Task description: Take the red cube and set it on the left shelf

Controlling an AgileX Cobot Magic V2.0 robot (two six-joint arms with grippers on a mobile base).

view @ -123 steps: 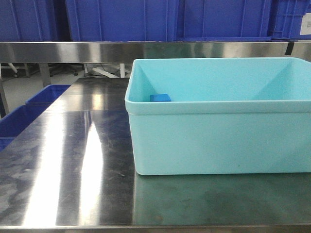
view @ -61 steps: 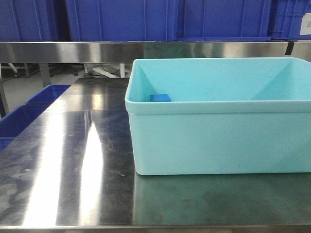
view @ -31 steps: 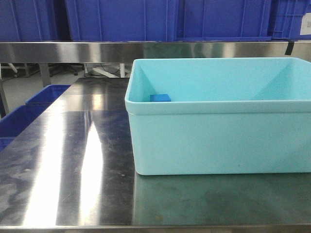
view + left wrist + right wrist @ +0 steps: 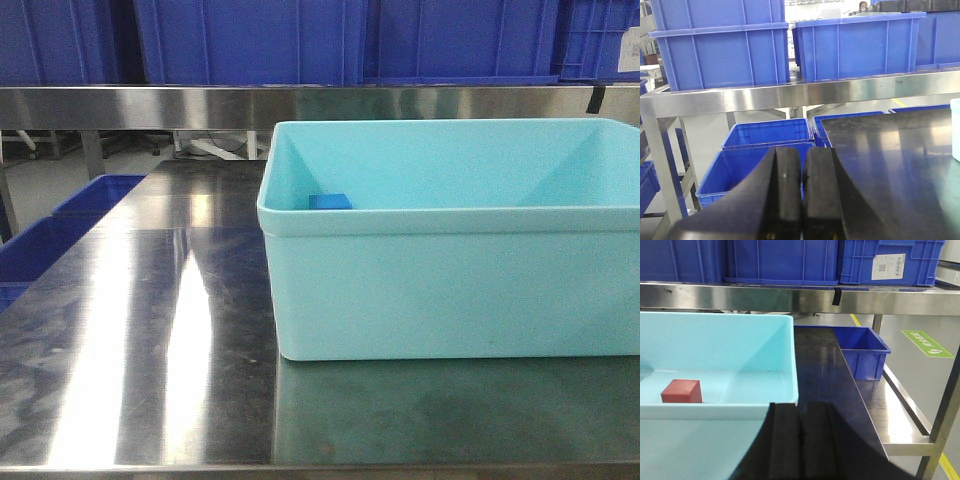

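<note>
Currently: red cube (image 4: 681, 391), in turquoise bin (image 4: 715, 410), lies ahead-left of your right fingers (image 4: 784, 440), pressed together; left fingers (image 4: 788, 190), likewise together, sit farther off.

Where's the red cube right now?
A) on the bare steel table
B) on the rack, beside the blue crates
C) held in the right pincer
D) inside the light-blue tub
D: the right wrist view shows the red cube lying on the floor of the light-blue tub, while the right pincer is shut with nothing in it.
</note>
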